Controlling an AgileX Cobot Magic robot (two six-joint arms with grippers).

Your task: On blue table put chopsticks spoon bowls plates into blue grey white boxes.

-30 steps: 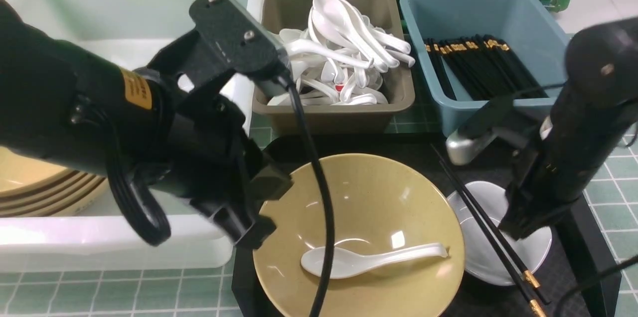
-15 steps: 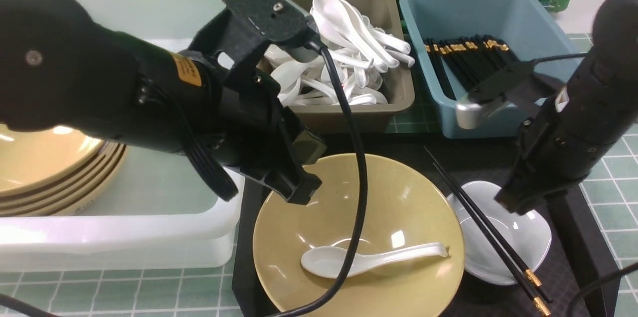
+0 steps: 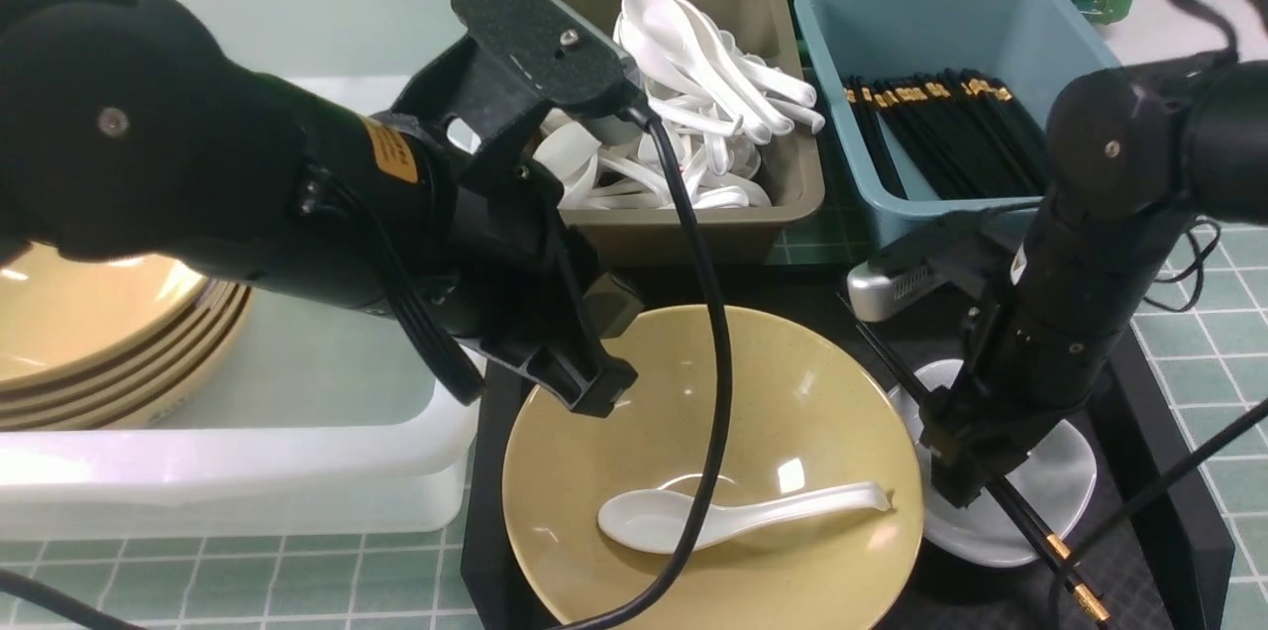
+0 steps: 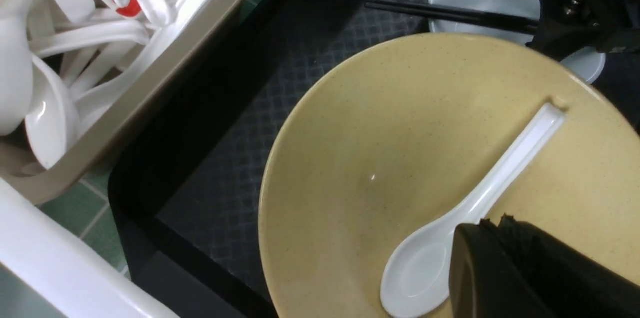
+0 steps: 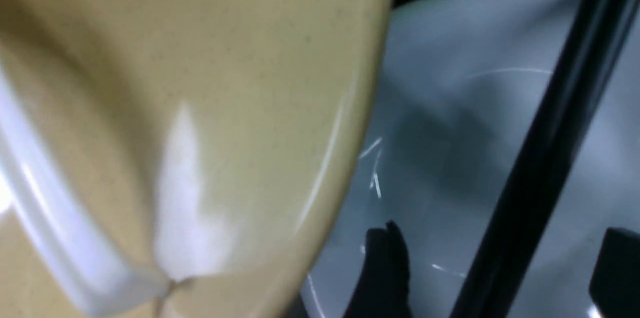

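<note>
A yellow bowl (image 3: pixel 773 392) sits on the black tray (image 3: pixel 792 288) with a white spoon (image 3: pixel 738 517) lying inside it. My left gripper (image 3: pixel 599 394) hangs shut and empty over the bowl's rim; its tips (image 4: pixel 492 223) sit well above the spoon (image 4: pixel 425 270). Right of the bowl, a small white plate (image 3: pixel 1055 486) carries a pair of black chopsticks (image 3: pixel 1035 533). My right gripper (image 3: pixel 966 476) is low over that plate and open. One of its fingers (image 5: pixel 385 268) stands on either side of the chopsticks (image 5: pixel 545 148), not touching them.
The big white box (image 3: pixel 248 472) at the left holds stacked yellow bowls (image 3: pixel 89 333). A grey box (image 3: pixel 674 229) behind is full of white spoons. The blue box (image 3: pixel 892 224) holds many chopsticks. The blue table (image 3: pixel 1218 353) shows around the tray.
My right gripper opened and dropped down and leftward to straddle the chopsticks on the plate. My left arm swung right, toward the bowl, and stayed shut.
</note>
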